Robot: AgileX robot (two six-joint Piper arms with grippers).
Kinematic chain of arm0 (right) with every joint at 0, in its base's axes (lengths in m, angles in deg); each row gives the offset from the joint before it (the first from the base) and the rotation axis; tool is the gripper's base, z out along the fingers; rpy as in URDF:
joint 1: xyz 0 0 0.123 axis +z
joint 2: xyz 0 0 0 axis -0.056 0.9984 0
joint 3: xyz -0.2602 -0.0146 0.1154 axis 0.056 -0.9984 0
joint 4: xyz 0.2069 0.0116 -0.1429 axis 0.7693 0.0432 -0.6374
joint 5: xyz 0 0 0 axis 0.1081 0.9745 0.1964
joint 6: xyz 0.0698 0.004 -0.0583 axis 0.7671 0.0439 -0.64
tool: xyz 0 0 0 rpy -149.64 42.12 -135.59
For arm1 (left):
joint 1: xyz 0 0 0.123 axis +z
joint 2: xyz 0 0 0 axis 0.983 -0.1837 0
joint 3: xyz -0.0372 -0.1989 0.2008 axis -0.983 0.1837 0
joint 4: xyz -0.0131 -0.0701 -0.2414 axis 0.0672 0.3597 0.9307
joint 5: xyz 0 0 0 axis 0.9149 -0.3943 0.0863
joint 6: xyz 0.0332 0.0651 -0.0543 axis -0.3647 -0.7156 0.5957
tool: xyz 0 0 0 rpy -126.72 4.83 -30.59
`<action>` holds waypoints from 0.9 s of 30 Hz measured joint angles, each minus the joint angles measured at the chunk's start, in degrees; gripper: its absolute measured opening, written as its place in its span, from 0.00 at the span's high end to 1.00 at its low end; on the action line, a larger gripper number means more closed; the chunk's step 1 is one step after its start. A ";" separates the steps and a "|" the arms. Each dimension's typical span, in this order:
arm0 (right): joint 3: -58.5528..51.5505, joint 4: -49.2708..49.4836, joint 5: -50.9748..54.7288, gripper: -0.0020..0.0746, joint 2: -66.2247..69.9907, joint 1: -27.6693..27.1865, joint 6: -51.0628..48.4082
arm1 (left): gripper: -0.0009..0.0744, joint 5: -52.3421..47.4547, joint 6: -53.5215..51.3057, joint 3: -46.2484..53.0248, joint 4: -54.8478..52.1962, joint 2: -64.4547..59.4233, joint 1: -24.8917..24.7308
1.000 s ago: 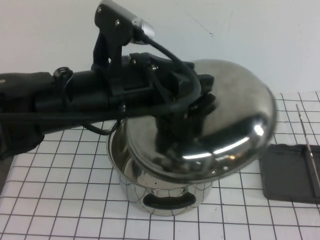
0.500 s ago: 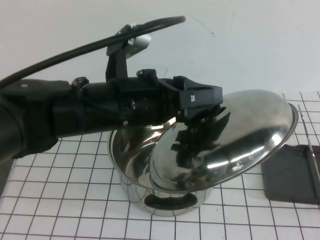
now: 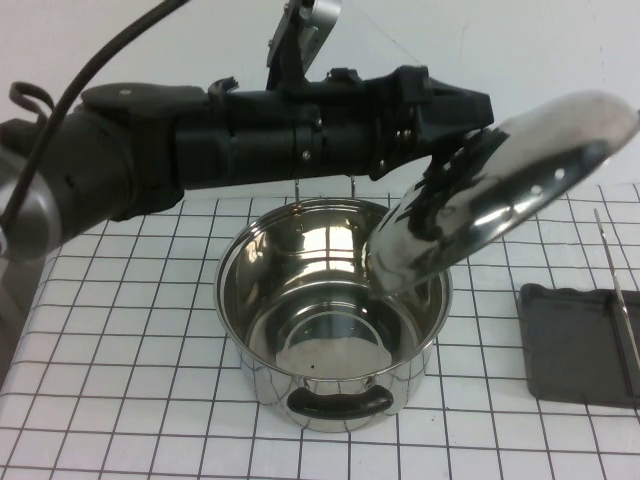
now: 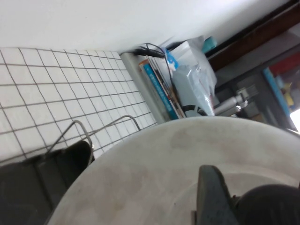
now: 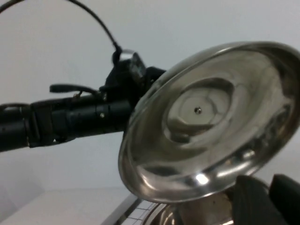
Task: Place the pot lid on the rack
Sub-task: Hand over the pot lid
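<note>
My left gripper (image 3: 452, 128) is shut on the black knob of the pot lid (image 3: 510, 185) and holds it in the air, steeply tilted, above the pot's right rim. The lid's shiny underside faces the right wrist view (image 5: 206, 126). In the left wrist view the domed top (image 4: 154, 173) fills the frame, and the left gripper (image 4: 243, 206) is clamped on the knob. The rack's dark grey tray (image 3: 570, 345) lies at the right edge, with a thin wire rod (image 3: 615, 295) rising from it. The rack also shows in the left wrist view (image 4: 42, 183). My right gripper (image 5: 272, 199) is shut and empty, high above the table.
The deep steel pot (image 3: 330, 320) with black handles stands uncovered at the table's middle, under the lid's lower edge. The gridded white tabletop (image 3: 120, 400) lies around it. Books and bags (image 4: 183, 79) stand beyond the table's right edge.
My left arm has carried the lid to the right, toward the rack. The lid tilted more steeply, and the pot's inside is now uncovered.
</note>
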 joint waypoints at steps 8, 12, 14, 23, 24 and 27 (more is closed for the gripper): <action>8.89 2.41 6.38 0.57 12.42 0.00 -14.82 | 0.57 0.40 4.99 -2.44 -0.10 -2.90 -0.11; 13.15 2.41 9.10 0.42 20.22 0.00 -10.36 | 0.57 2.56 1.58 -2.44 -0.21 -3.11 -0.36; 15.34 2.41 10.69 0.40 24.68 0.00 -6.64 | 0.57 3.36 1.20 -2.44 -0.21 -3.11 -0.51; 24.07 2.41 19.90 0.38 40.88 0.00 4.11 | 0.57 6.09 1.20 -2.44 -0.21 -3.11 -0.60; 24.77 2.41 20.15 0.38 41.85 0.00 4.65 | 0.57 6.09 1.20 -2.44 -0.21 -3.11 -0.60; 27.04 2.41 20.66 0.38 44.85 0.00 6.46 | 0.57 6.09 1.20 -2.44 -0.11 -3.11 -0.60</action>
